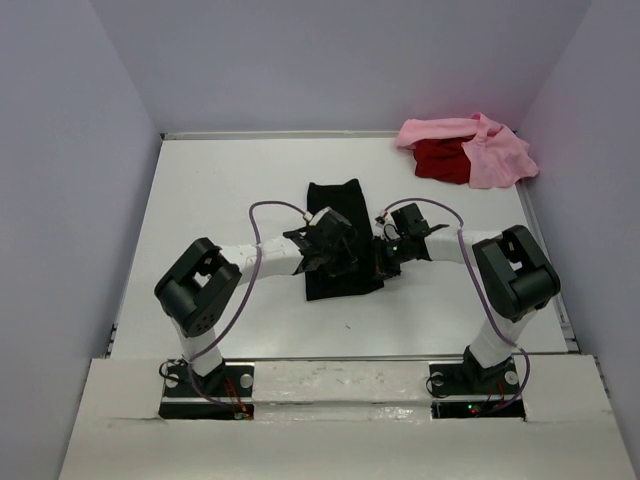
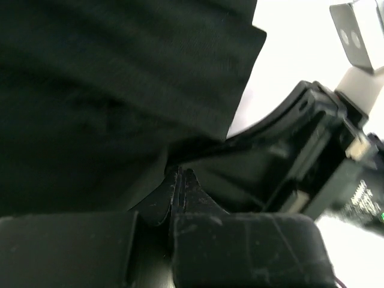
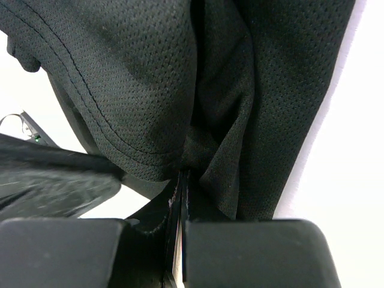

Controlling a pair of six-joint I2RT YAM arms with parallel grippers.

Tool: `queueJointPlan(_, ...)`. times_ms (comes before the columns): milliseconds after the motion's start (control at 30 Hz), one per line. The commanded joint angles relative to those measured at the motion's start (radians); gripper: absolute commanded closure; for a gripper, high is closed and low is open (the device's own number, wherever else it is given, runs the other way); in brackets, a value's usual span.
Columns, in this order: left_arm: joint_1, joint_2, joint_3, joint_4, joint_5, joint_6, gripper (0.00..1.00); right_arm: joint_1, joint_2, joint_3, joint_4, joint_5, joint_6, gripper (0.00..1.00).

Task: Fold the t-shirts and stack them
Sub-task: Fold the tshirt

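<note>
While the left arm (image 1: 200,290) reaches from the near left toward the middle of the counter (image 1: 230,190), the left jaws come down on the near half of the black t-shirt (image 1: 333,198). In the left wrist view these jaws are closed. Their fingertips (image 2: 187,187) are pressed together, and a dark fold of the shirt is pinched at the tips. Smooth black cloth fills most of that view above them.

The black t-shirt lies in the middle of the counter, folded into a narrow strip. Its long axis runs from the near edge toward the far edge, almost straight away from the arm bases. The far end shows two corners with a small dip between them. The near end is a little wider and is pulled slightly to the right. I cannot tell which end is the neck.

Just to the right, the right jaws are closed as well and grip the near right edge of the same shirt. In the right wrist view, bunched cloth with a stitched hem (image 3: 129,144) hangs at their tips. The right arm (image 1: 510,270) comes in from the near right.

In the far right corner, well apart, the pink t-shirt (image 1: 495,155) lies crumpled, partly over the red t-shirt (image 1: 440,162).
</note>
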Motion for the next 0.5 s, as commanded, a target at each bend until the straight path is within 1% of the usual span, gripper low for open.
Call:
queueJointPlan(0, -0.008, 0.046, 0.068, -0.052, -0.101, 0.057, 1.00, 0.007, 0.010, 0.002, -0.020, 0.032, -0.033, 1.00)
queueJointPlan(267, -0.019, 0.103, 0.089, -0.077, -0.129, 0.071, 1.00, 0.007, 0.004, -0.006, -0.022, 0.032, -0.034, 1.00)
queueJointPlan(467, -0.031, 0.122, 0.109, -0.135, -0.207, 0.080, 1.00, 0.007, 0.001, -0.015, -0.020, 0.030, -0.036, 1.00)
